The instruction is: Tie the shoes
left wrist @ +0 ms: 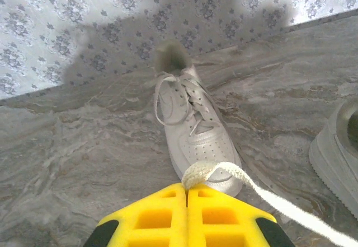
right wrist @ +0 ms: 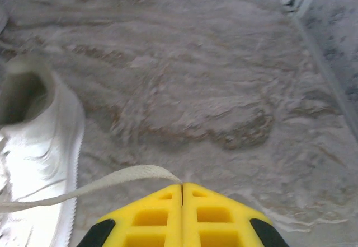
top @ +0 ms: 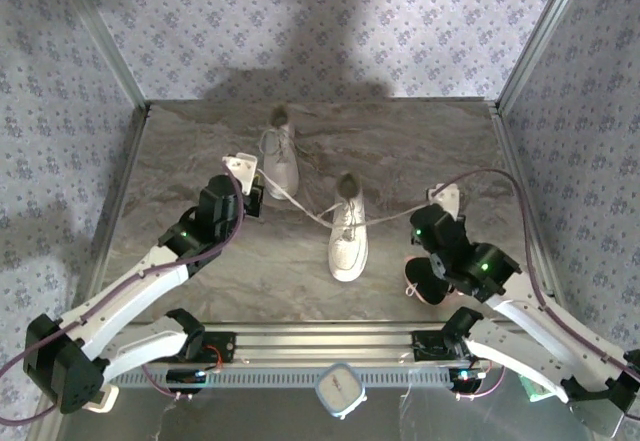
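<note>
Two white shoes lie on the marbled table. The far shoe (top: 280, 156) (left wrist: 193, 129) sits just beyond my left gripper (top: 258, 183) (left wrist: 187, 186), which is shut on a white lace (top: 300, 206) (left wrist: 235, 174). That lace runs right, to the middle shoe (top: 348, 233) (left wrist: 338, 152). My right gripper (top: 440, 201) (right wrist: 182, 186) is shut on the other lace end (top: 395, 214) (right wrist: 112, 181), which stretches left to the same middle shoe (right wrist: 33, 146). Both laces hang fairly taut above the table, spread out to either side of that shoe.
A small black-and-pink plush toy (top: 425, 279) lies under my right arm. Patterned walls close in the table (top: 200, 261) on the left, back and right. A metal rail (top: 320, 341) with the arm bases runs along the near edge.
</note>
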`<state>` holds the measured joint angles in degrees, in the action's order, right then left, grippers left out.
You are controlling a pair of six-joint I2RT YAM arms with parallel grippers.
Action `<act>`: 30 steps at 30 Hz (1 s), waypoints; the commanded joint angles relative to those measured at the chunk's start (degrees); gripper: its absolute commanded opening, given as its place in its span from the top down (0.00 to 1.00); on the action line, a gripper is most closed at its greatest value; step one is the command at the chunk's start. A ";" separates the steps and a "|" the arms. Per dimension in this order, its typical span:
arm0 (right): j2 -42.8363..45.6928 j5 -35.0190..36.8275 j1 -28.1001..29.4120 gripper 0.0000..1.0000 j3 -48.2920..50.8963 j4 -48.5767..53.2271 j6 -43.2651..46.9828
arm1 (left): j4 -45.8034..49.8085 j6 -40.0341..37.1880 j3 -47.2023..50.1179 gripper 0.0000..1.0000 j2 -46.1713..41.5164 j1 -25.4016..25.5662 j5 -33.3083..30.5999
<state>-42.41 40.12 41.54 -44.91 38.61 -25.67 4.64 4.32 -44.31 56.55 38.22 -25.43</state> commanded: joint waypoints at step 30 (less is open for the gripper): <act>1.64 -15.45 -41.66 1.00 10.65 -11.51 -7.44 | 12.33 32.69 14.18 1.00 -12.84 -19.11 -13.95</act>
<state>-39.83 28.45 3.53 -35.68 30.55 -30.68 16.97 33.19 -30.85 43.42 21.08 -41.04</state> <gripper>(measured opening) 0.053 0.044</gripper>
